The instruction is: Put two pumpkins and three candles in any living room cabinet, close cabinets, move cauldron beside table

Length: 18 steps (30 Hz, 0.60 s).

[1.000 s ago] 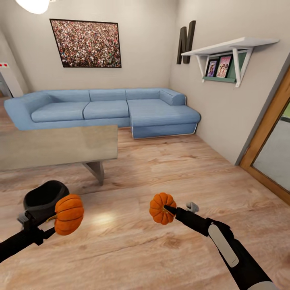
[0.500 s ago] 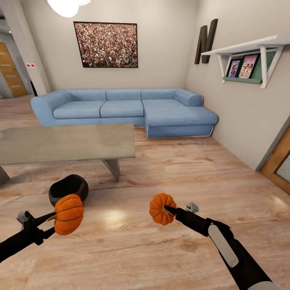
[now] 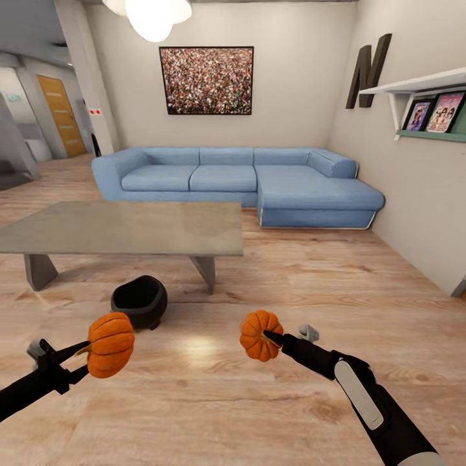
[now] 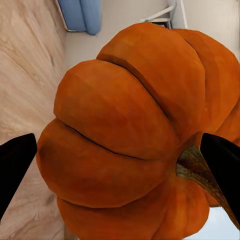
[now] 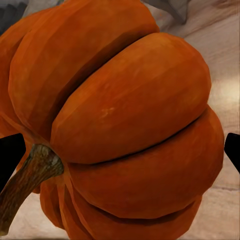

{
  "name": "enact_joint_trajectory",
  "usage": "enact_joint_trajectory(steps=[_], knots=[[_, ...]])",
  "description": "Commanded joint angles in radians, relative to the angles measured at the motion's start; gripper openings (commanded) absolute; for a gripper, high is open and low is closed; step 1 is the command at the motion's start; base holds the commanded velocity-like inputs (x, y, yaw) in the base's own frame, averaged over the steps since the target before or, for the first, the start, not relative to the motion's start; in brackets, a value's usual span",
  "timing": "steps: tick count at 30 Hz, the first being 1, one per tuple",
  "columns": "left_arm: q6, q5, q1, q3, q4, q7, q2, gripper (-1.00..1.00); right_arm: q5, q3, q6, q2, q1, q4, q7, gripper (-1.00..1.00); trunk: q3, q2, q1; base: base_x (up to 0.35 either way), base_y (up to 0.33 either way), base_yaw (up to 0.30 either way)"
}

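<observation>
Left gripper (image 3: 81, 355): fingers clamped on the left pumpkin (image 3: 110, 344), held in the air above the wood floor (image 3: 213, 401); in the left wrist view the dark fingers (image 4: 15, 165) flank the fruit (image 4: 135, 140), one beside the brown stem.
Cauldron (image 3: 139, 301): black, on the floor just beside the near edge of the grey tabletop (image 3: 129, 226), by its right leg; this part of the task looks met.
Right gripper (image 3: 275, 338): fingers clamped on the right pumpkin (image 3: 260, 334), also carried clear of the floor; the right wrist view has its ribbed side (image 5: 125, 125) close up with the stem to one side.
Sofa (image 3: 239, 184): blue, against the far wall past the tabletop.
Cabinet and candles: not located from here.
Risk: both grips sit near the stems on round, ribbed skins, so a sharp turn or bump by the base could roll a pumpkin out of the fingers onto the floor.
Risk: the cauldron lies near the left arm's path, and a low swing could knock it away from the tabletop.
</observation>
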<state>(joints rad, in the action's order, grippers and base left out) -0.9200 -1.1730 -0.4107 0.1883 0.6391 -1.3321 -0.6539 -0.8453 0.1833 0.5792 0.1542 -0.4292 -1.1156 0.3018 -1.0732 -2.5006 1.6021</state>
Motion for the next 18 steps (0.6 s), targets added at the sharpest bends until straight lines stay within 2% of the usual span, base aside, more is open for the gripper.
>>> enact_joint_trajectory(steps=[1,4,12,18], knots=[[-0.011,-0.010,-0.002,0.005,-0.001,-0.004,-0.001,-1.00,-0.008,0.001,0.004,0.001,0.000,-0.001,-0.003,-1.00,0.004,0.000,-0.001,0.000,0.000,0.262],[-0.011,-0.010,-0.002,0.005,-0.001,-0.004,-0.001,-1.00,-0.008,0.001,0.004,0.001,0.000,-0.001,-0.003,-1.00,0.016,0.001,-0.002,0.000,0.000,0.262],[-0.011,-0.009,-0.002,0.005,-0.001,-0.004,-0.001,-1.00,-0.009,0.000,0.004,0.001,0.000,-0.003,-0.002,-1.00,0.045,0.056,-0.032,0.000,0.000,0.253],[-0.011,-0.010,-0.002,0.005,-0.001,-0.003,-0.001,-1.00,-0.010,0.000,0.004,0.001,0.000,-0.004,-0.001,-1.00,0.064,0.098,-0.055,0.000,0.000,0.065]])
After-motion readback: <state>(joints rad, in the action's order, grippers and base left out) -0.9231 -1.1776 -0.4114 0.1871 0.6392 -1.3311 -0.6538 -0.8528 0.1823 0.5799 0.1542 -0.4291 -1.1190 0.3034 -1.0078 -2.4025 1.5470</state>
